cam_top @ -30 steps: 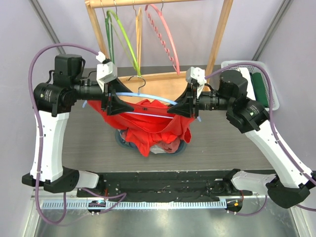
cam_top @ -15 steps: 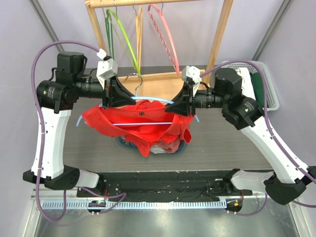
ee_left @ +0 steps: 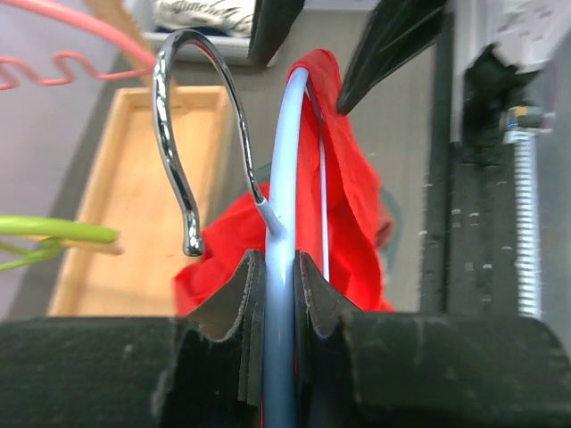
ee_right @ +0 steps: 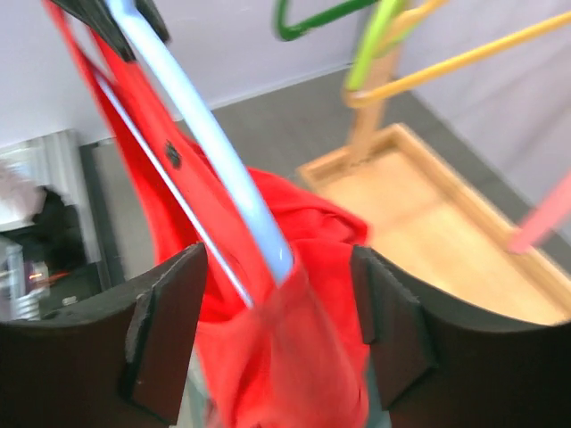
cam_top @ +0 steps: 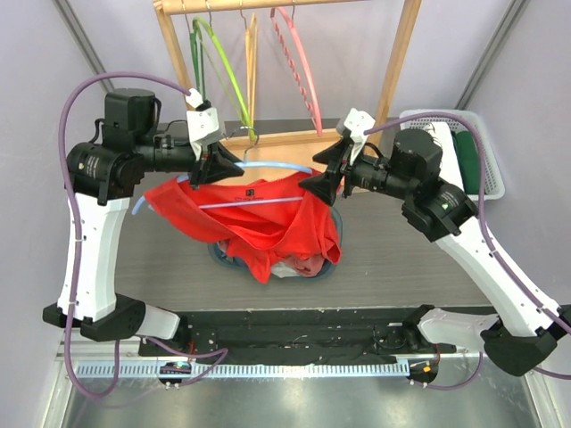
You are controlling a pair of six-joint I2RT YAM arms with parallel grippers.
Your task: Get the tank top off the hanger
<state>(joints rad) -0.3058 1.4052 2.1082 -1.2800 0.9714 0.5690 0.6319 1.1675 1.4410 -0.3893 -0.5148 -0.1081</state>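
Half done at best, I'd say: left hand [ee_left: 278, 276] pinches the blue hanger [ee_left: 285, 152], right hand [ee_right: 277, 312] stands open around its other end (red cloth between the jaws), and the tank top [cam_top: 268, 227] sags mid-frame, not yet free.

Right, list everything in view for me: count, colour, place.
table: one, grey, under everything
rack: one, wooden, far side of the table
spare hangers: at least three, green, yellow and pink, hanging on the rack
basket: one, white, far right of the table
dark green item: one, lying in the basket
hanger: one, light blue with a metal hook, held up mid-scene
tank top: one, red, draped on the hanger and sagging below it
left pincer: one, black, shut on the hanger
right pincer: one, black, open around the hanger's other end
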